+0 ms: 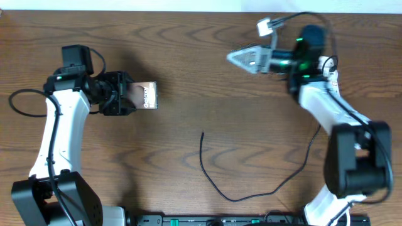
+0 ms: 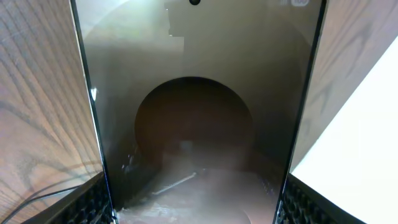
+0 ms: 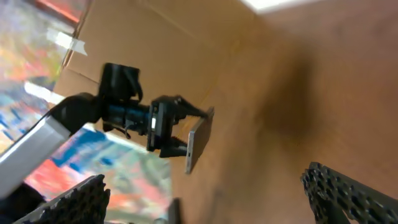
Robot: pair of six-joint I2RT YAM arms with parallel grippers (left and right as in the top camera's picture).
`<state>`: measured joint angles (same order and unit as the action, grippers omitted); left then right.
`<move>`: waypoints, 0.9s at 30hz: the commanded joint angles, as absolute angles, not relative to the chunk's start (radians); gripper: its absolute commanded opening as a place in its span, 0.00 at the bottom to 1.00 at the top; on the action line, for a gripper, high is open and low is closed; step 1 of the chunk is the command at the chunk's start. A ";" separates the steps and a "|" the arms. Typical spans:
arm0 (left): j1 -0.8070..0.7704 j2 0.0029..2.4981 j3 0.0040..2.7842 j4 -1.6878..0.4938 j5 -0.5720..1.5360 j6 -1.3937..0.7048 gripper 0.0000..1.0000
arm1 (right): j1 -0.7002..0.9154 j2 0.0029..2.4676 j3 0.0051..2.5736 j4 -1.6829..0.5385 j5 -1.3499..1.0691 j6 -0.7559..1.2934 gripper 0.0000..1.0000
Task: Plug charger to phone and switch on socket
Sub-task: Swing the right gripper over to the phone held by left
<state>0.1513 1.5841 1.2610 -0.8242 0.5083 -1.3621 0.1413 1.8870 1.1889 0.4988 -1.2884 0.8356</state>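
My left jaws grip the phone (image 1: 148,95), seemingly lifted off the surface (image 1: 188,75), my right jaws hang open and empty, so next I must fetch the charger (image 1: 201,150) lying loose between the arms.

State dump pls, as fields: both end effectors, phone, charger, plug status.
left end effector: shut on phone, gripping one end
right end effector: open, empty, far from the cable
charger: lying loose on table, ungripped
charger free end: well apart from phone, not plugged in
socket: not made out in any view
task state: plug-in not yet done
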 commanded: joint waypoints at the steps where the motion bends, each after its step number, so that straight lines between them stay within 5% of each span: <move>1: 0.124 1.581 1.279 -0.825 0.447 -1.409 0.07 | 0.225 1.939 1.207 0.505 -1.238 0.943 0.99; 14: 0.080 1.581 1.279 -0.826 0.399 -1.467 0.07 | 0.463 1.998 1.207 0.559 -1.112 0.909 0.99; 27: 0.000 1.581 1.279 -0.818 0.399 -1.536 0.08 | 0.536 1.998 1.207 0.518 -1.048 0.828 0.97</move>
<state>0.0097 1.5841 1.2610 -0.8238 0.4042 -1.5051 0.5262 1.9995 1.1904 0.5270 -1.0733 0.8749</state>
